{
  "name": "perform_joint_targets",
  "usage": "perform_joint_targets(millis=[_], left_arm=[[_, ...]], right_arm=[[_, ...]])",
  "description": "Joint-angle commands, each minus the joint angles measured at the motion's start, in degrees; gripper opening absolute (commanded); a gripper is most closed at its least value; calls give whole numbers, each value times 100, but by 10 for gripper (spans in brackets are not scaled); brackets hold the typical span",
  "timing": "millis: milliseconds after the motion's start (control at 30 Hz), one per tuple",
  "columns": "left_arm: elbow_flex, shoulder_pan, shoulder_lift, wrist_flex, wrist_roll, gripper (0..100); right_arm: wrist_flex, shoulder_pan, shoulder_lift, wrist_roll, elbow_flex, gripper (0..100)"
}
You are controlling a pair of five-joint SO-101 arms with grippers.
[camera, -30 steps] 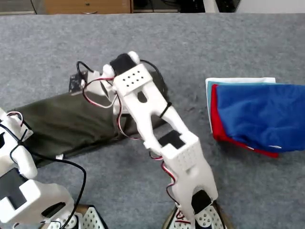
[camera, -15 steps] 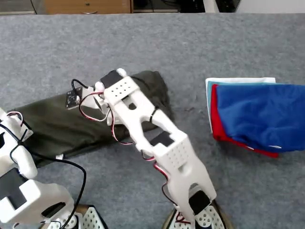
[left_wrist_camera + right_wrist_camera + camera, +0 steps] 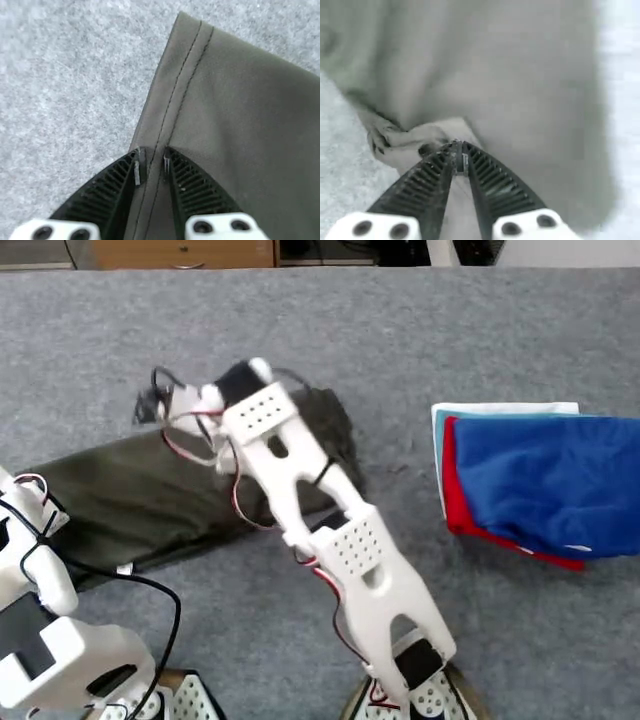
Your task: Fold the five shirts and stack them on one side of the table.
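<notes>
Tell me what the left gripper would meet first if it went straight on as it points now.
The left gripper is part open over the hem of the olive shirt, so probably more of that shirt along its stitched edge, then the grey table beyond.

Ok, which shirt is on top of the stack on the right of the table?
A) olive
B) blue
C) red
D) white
B: the blue shirt lies on top, with edges of the red shirt and the white shirt showing beneath it; the olive shirt lies apart, off to the other side.
</notes>
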Motion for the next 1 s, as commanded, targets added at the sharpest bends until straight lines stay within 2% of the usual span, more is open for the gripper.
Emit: perform_joint_targets(millis=[0, 100, 267, 367, 633, 800, 967], left_arm=[[-422, 0, -57, 316, -9, 85], [-809, -35, -66, 967, -18, 86], [-2646, -44, -110, 3473, -545, 135], [-3684, -220, 145, 4264, -835, 147], [-4668, -651, 1903, 4334, -2092, 150], [-4782, -633, 2325, 3903, -2189, 150], [-4149, -404, 2651, 3376, -2207, 151]], right_arm=[[158, 330, -892, -202, -593, 4], [158, 576, -1622, -211, 101, 4], [158, 884, -2853, -229, 2062, 4], [149, 963, -3538, -229, 2993, 3], [123, 945, -4655, -237, 4215, 3], [123, 927, -4804, -466, 4382, 3], [132, 875, -4822, -589, 4382, 3]])
